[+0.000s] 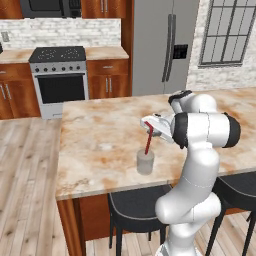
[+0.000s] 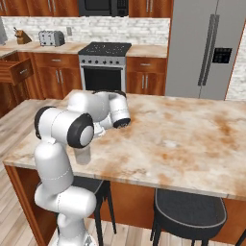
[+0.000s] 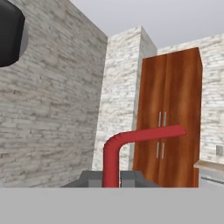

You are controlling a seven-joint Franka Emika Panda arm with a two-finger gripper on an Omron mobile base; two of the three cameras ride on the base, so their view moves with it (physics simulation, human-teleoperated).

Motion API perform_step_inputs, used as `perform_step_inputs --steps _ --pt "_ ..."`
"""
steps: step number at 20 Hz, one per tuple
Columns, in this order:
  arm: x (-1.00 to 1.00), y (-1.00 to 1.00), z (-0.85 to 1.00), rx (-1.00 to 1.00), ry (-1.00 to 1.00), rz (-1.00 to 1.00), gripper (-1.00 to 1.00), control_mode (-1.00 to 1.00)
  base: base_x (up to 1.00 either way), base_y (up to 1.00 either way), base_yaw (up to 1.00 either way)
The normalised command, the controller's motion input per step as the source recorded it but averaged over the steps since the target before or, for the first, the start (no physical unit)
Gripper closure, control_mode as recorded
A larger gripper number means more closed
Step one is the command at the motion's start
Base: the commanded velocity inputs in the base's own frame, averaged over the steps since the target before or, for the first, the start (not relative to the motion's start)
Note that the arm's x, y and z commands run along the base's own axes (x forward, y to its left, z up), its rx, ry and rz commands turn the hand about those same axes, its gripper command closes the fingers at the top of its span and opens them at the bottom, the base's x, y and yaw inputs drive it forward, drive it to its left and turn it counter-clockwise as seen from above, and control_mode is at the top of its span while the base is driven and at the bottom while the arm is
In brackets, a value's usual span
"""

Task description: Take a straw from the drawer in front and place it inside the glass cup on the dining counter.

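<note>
End effector (image 1: 149,126) closed, arm folded.

1. The arm (image 1: 197,165) has smooth, rounded white shells.
2. Dark grey bands ring its joints (image 2: 79,129).
3. Its hand (image 1: 156,125) is white and boxy.
4. A broad light grey band sits at the hand view's 6 o'clock edge.

No readable text, labels or numbers anywhere.

Loads of bare beige marble counter (image 1: 100,135) all round the small greyish glass cup (image 1: 145,162); the thin red straw (image 1: 148,140) poking from its mouth blocks a straight-down approach.
</note>
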Motion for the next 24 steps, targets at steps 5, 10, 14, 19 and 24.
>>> perform_step_inputs --steps 5,10,14,19,24 --pt "0.0 0.0 -0.01 0.0 0.01 0.0 1.0 -1.0 0.0 0.0 0.0" --pt "0.04 -0.03 -0.04 0.0 0.03 0.0 1.0 -1.0 0.0 0.0 0.0" --pt "0.06 -0.09 -0.1 0.0 0.06 0.0 1.0 -1.0 0.0 0.0 0.0" --pt "0.16 -0.05 -0.04 0.0 0.05 0.0 1.0 -1.0 0.0 0.0 0.0" --pt "0.21 0.0 -0.05 0.0 0.06 0.0 1.0 -1.0 0.0 0.0 0.0"
